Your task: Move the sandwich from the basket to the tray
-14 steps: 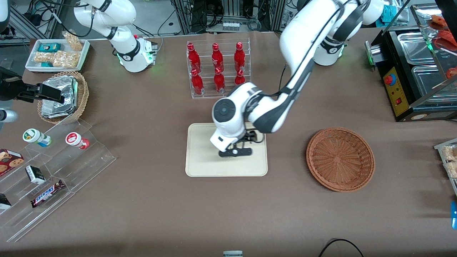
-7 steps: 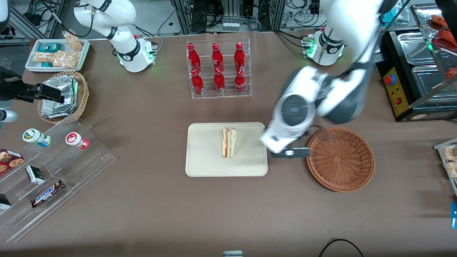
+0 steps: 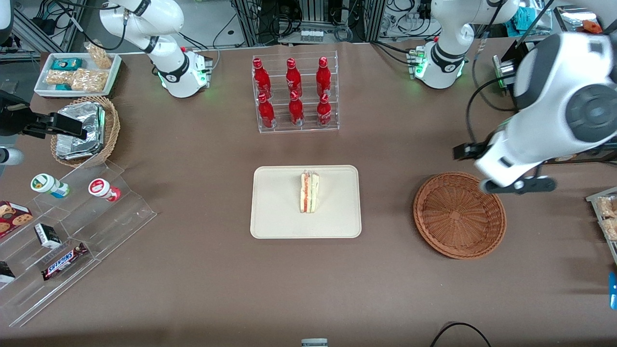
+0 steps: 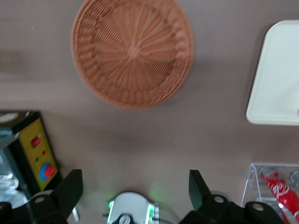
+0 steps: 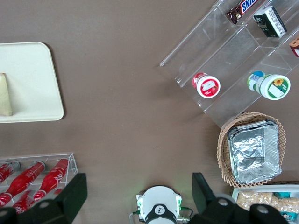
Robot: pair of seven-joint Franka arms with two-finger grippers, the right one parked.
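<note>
One sandwich (image 3: 309, 193) on tray (image 3: 274, 217) | jaws (image 3: 518, 185) wide apart, empty, above basket (image 3: 458, 217) rim, well apart

the tool (image 4: 135, 191), fingers (image 4: 70, 189) spread wide with nothing between them, hangs high above the brown worktop (image 4: 154, 135). below lie the bare basket (image 4: 132, 51), the tray (image 4: 275, 84) edge, and red bottles (image 4: 279, 189).

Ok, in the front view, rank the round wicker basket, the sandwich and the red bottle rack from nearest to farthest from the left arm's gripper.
Gripper open, above the basket's rim.
1. Basket, directly beneath it.
2. Sandwich, on the cream tray mid-table.
3. Red bottle rack, farther from the camera than the tray.
</note>
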